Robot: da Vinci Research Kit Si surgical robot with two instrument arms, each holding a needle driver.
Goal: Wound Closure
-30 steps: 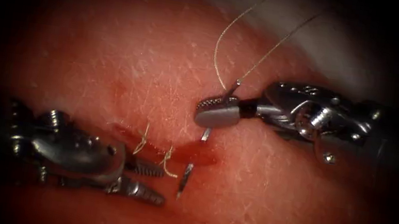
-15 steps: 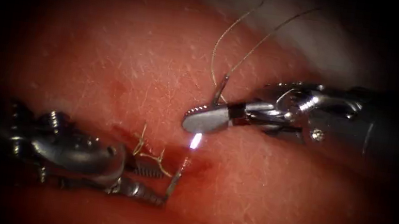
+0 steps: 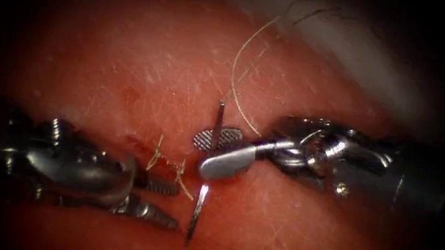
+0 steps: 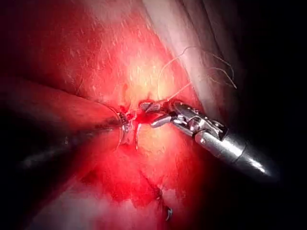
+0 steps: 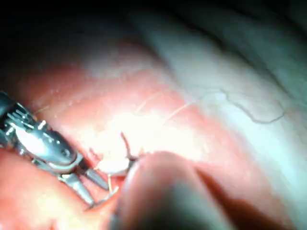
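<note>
Jaws of the right tool point(image 3: 217, 152) stand apart, one serrated face turned toward the endoscope and the smooth blade below it, with the curved needle point(image 3: 204, 183) passing between them. Whether they press on the needle cannot be told from the endoscope view. The needle's blunt end point(image 3: 220, 109) rises just above these jaws, where the thread point(image 3: 237, 66) leaves it and arcs away over the tissue point(image 3: 127, 59) toward the far pale edge. The needle's pointed half point(image 3: 195, 217) runs down below the jaws and lies over the tissue at the right end of the cut point(image 3: 170, 164); entry into the tissue cannot be made out here.

Jaws of the left tool point(image 3: 162, 204) are slightly parted and hold nothing; their tips rest just left of the needle's lower half, the nearer one close beside its shaft. Two knotted stitches with short cut ends point(image 3: 167, 164) sit on the cut just above these jaws, between them and the right tool.

Red fluid point(image 3: 138, 145) marks the cut around the stitches. The left wrist view shows the right tool point(image 4: 156, 115) reaching the wound and the thread point(image 4: 201, 64) looping beyond it.
</note>
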